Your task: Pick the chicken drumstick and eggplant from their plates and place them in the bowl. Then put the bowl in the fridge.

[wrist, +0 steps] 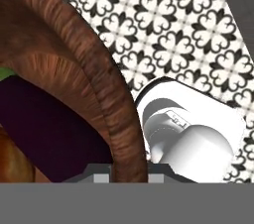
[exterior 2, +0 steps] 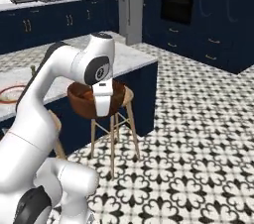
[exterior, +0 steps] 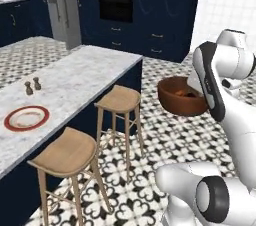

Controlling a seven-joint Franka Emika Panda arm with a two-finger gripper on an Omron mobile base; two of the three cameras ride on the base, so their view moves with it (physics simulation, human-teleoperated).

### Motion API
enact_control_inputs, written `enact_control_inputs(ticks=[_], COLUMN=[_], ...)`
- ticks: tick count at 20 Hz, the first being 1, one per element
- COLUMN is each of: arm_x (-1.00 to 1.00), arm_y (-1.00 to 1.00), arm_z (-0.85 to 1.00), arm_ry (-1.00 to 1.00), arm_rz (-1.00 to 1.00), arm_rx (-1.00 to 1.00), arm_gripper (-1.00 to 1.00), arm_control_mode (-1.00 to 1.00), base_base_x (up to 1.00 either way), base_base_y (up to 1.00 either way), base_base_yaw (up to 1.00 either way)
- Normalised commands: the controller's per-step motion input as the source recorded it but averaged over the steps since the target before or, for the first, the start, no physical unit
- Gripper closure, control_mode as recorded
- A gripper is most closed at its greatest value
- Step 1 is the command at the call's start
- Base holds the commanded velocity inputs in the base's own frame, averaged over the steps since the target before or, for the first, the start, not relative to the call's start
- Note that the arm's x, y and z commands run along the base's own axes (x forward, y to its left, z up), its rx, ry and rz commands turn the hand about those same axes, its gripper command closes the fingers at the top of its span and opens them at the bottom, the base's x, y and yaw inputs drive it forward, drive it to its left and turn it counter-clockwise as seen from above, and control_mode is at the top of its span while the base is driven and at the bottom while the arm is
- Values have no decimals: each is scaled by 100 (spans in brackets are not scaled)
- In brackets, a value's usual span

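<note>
Bowl [exterior: 181, 96] hung in mid-air at centre right of the left base view, the gripper [wrist: 128, 167] clamped narrow on its wooden rim, presumably so it could be carried level with its load; the eggplant [wrist: 47, 129] lay dark inside at lower left of the hand view, the chicken drumstick [wrist: 12, 161] beside it; the fridge [exterior 2: 130, 5] stood at top left, apparently the destination; below spread patterned floor tiles [exterior: 170, 135]; a red-rimmed plate [exterior: 26, 118] sat on the marble island [exterior: 75, 77] above two wooden stools [exterior: 119, 101].

Two wooden stools [exterior: 67, 154] beside island; shakers [exterior: 32, 86] on top
</note>
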Motion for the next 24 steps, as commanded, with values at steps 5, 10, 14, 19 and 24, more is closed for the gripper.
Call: enact_control_inputs(ticks=[5, 10, 14, 19, 24], arm_x=[0, 0, 0, 0, 0], arm_y=[0, 0, 0, 0, 0], arm_z=[0, 0, 0, 0, 0], arm_ry=[0, 0, 0, 0, 0], arm_rz=[0, 0, 0, 0, 0], arm_rx=[0, 0, 0, 0, 0], arm_gripper=[100, 100, 100, 100, 100], arm_control_mode=[100, 100, 100, 100, 100], base_base_x=[0, 52, 100, 100, 100], base_base_y=[-25, -26, 1, 1, 8], base_base_yaw=[-84, -62, -21, -11, -10])
